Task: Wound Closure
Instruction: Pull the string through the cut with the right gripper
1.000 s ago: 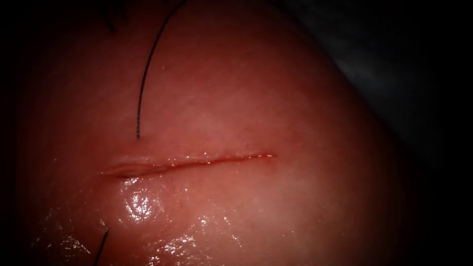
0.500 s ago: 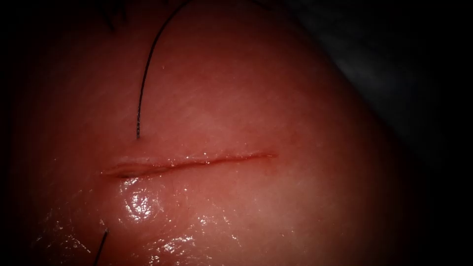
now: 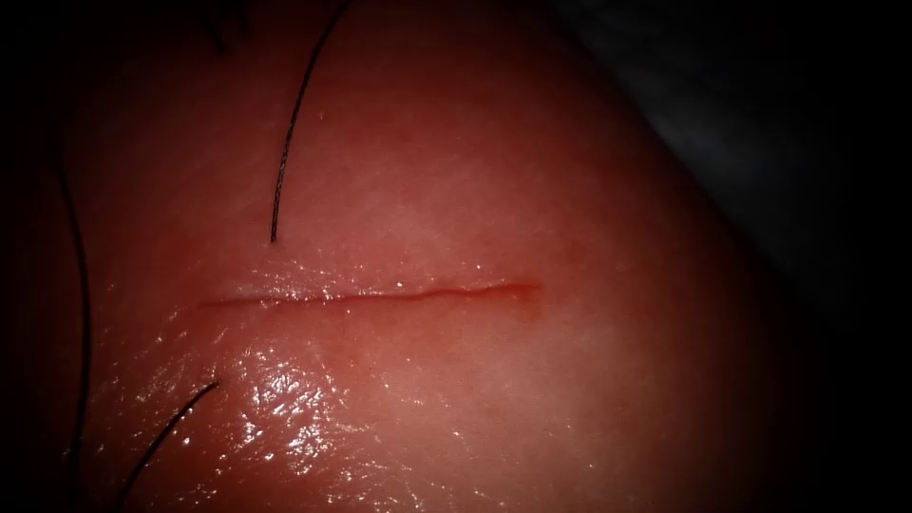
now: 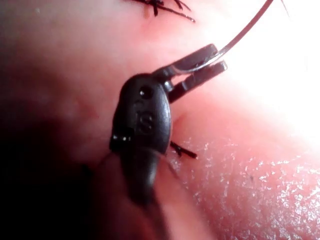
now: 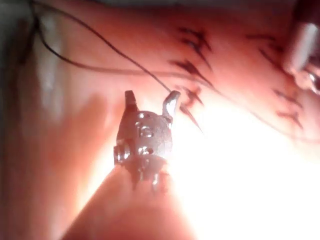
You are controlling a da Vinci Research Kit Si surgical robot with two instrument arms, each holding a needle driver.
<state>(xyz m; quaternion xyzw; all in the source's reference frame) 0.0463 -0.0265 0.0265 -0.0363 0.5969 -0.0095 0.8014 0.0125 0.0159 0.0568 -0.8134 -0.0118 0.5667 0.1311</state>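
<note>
The cut (image 3: 370,295) now lies flatter and closed at its left end, and more thread (image 3: 290,133) shows below it than before. The left tool (image 4: 212,61) clamps the needle (image 4: 245,27), clear of the tissue (image 3: 532,380), near one end. The right tool (image 5: 150,102) gapes wide, holding nothing.

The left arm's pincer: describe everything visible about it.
The left arm's pincer is a dark tool with a rounded wrist housing marked with a letter and two slim jaws. The jaws stand nearly together, shut on the needle, a thin curved wire gripped near one end, the rest arcing away from the tips. It hangs just over the glistening tissue.
</note>
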